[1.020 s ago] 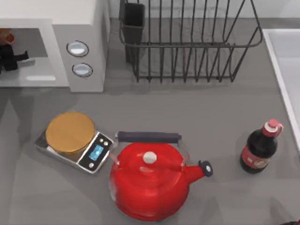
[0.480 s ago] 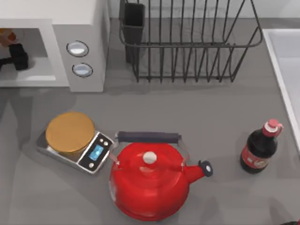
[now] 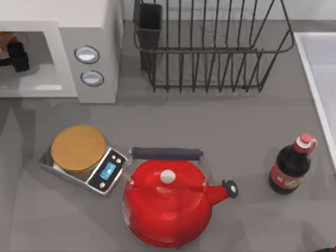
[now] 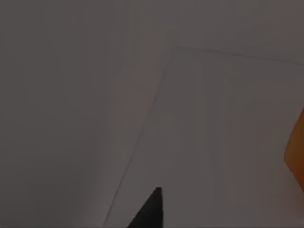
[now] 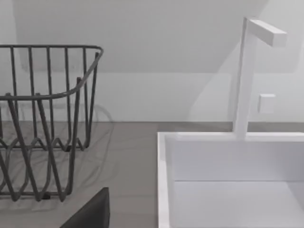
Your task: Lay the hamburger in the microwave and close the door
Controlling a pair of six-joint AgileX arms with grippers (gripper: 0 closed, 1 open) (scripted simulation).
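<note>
In the top view, the microwave (image 3: 86, 47) is seen at the back left of the surface (image 3: 220, 121), its cavity open toward the front. A sliver of the hamburger (image 3: 6, 37) is seen inside that cavity, at its far back corner, cut off by the picture's edge. The left hand (image 3: 16, 56) is seen just in front of it inside the cavity; whether it is touching the bun, and whether it is wide or narrow, cannot be told. The door cannot be made out. The hamburger is judged light, soft and easily squashed or pulled apart in layers, so it would best be taken across the bun's sides with gentle pressure.

In the left wrist view, grey cavity walls are seen close up, with one dark fingertip (image 4: 149, 211) and an orange edge of the hamburger (image 4: 297, 152) cropped at the frame's border; the rest of it is hidden.

In the right wrist view, the dish rack (image 5: 42, 118) and a white sink (image 5: 228, 171) are seen, far from the microwave. A dark part of the parked right hand (image 5: 90, 213) is shown; its opening cannot be told.
</note>
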